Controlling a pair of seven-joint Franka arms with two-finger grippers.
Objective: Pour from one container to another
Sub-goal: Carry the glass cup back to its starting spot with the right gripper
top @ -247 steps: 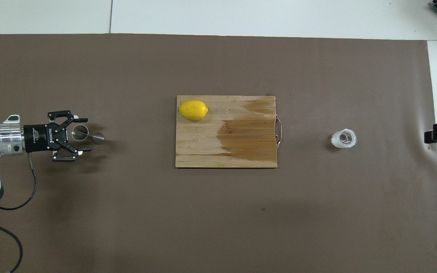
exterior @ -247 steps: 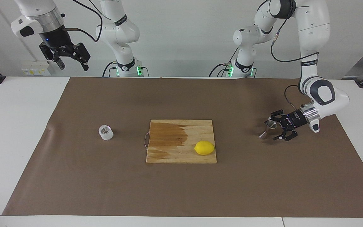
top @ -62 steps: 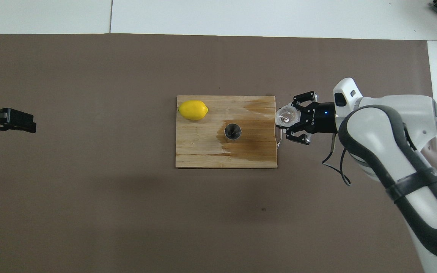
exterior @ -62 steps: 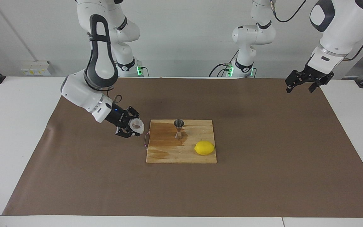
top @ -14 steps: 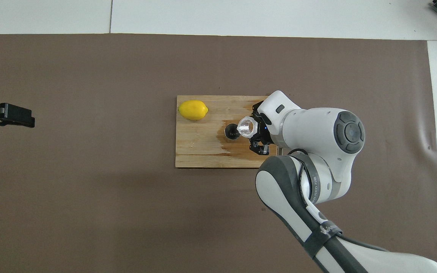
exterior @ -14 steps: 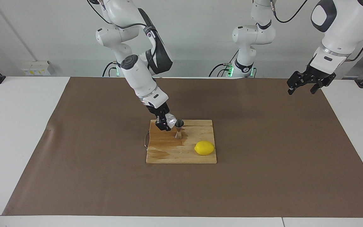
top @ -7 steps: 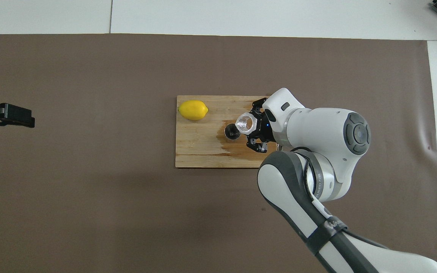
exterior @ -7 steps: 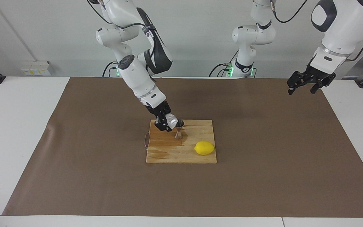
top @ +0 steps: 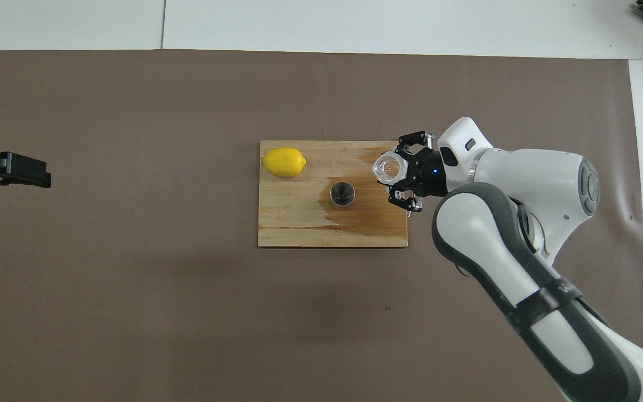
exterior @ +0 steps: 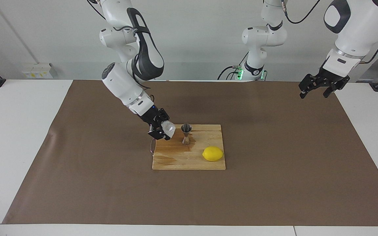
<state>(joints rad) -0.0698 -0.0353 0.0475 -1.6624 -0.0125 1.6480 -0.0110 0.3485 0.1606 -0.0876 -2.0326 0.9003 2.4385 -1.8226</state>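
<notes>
My right gripper (exterior: 164, 130) is shut on the small clear faceted cup (exterior: 169, 127), held in the air over the handle end of the wooden cutting board (exterior: 189, 160). In the overhead view the cup (top: 387, 167) shows its open mouth between the right gripper's (top: 394, 173) fingers. The steel jigger (exterior: 186, 133) stands upright on the board, a short gap away from the cup; from above the jigger (top: 342, 195) shows its round mouth. My left gripper (exterior: 320, 88) hangs open and empty, high over the left arm's end of the table, waiting.
A yellow lemon (exterior: 213, 153) lies on the board's corner farther from the robots, toward the left arm's end. Part of the board (top: 299, 223) looks darker and wet around the jigger. A brown mat (exterior: 274, 183) covers the table.
My right gripper has drawn the cup back from over the jigger's mouth toward the board's handle end and turned it more upright. The left arm has risen.
</notes>
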